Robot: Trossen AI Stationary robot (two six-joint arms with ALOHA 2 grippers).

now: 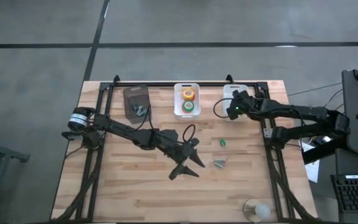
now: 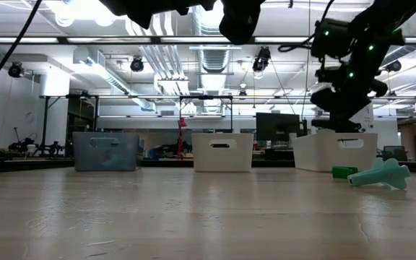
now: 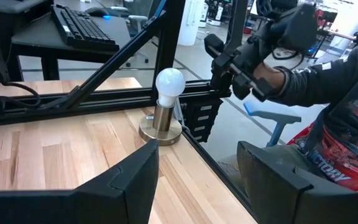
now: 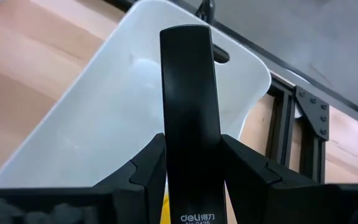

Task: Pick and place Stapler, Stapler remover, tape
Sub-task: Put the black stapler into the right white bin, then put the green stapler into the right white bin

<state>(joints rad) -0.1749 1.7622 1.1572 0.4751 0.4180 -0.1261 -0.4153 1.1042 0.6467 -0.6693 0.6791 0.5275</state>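
Pinched between the right tool's (image 4: pixel 191 165) fingers, the stapler (image 4: pixel 190 106) is held over the white bin (image 4: pixel 123 93) at the desk's far-right corner for release; the left tool (image 1: pixel 188 163) waits spread mid-desk.

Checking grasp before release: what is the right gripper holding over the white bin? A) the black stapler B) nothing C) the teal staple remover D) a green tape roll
A: the right wrist view shows the right gripper clamped on the black stapler, poised above the white bin.
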